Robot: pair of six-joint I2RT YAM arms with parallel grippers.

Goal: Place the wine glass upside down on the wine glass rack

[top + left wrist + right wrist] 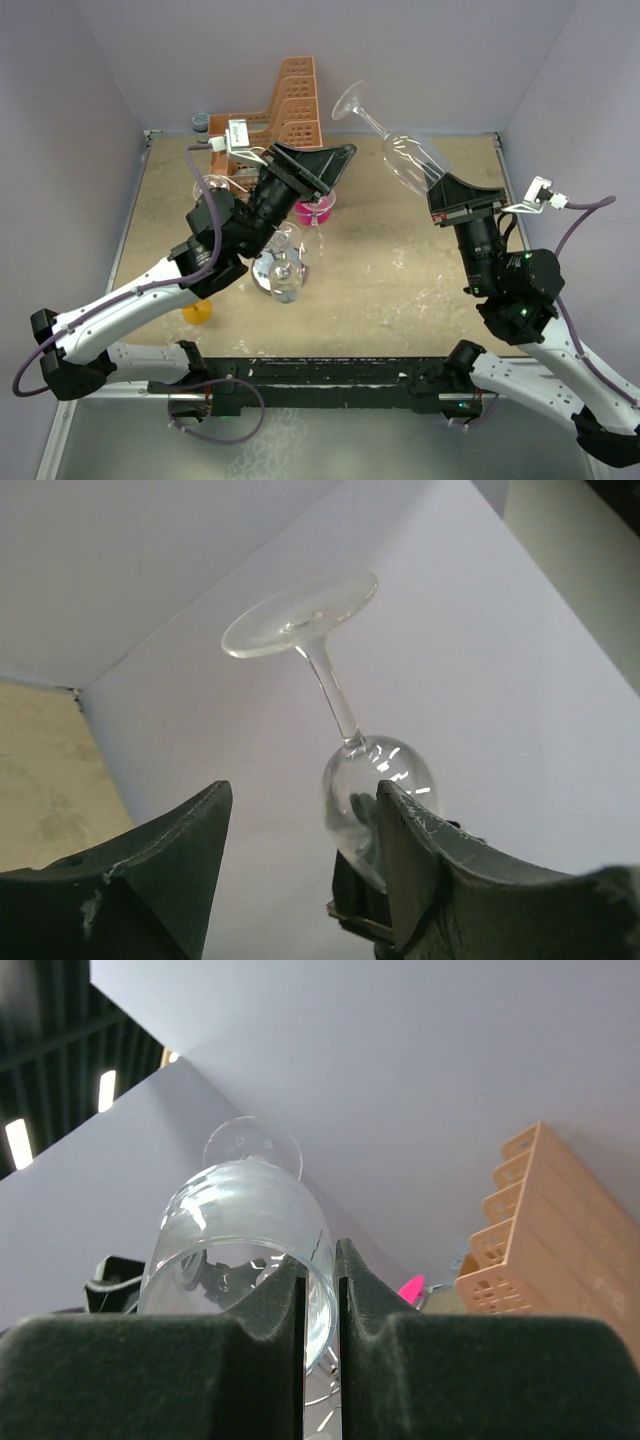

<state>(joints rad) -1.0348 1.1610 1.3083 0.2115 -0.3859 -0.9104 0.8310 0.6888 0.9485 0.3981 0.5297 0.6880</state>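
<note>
The clear wine glass (400, 150) hangs in the air at the right, tilted, with its foot up and to the left. My right gripper (440, 192) is shut on the bowl's rim; in the right wrist view one finger is inside the wine glass (240, 1230) and one outside, at the right gripper (320, 1260). My left gripper (335, 170) is open and empty, pointing at the glass from the left. Through it I see the wine glass (378, 790) beyond the left gripper (300, 790), not between the fingers. The wine glass rack (283, 272) stands below my left arm, partly hidden.
An orange perforated basket (295, 105) stands at the back wall, also visible as the basket (540, 1230). A pink cup (315, 210) sits under the left gripper. A small yellow object (197, 312) lies near the left arm, and a dark-capped jar (201, 122) in the back left corner.
</note>
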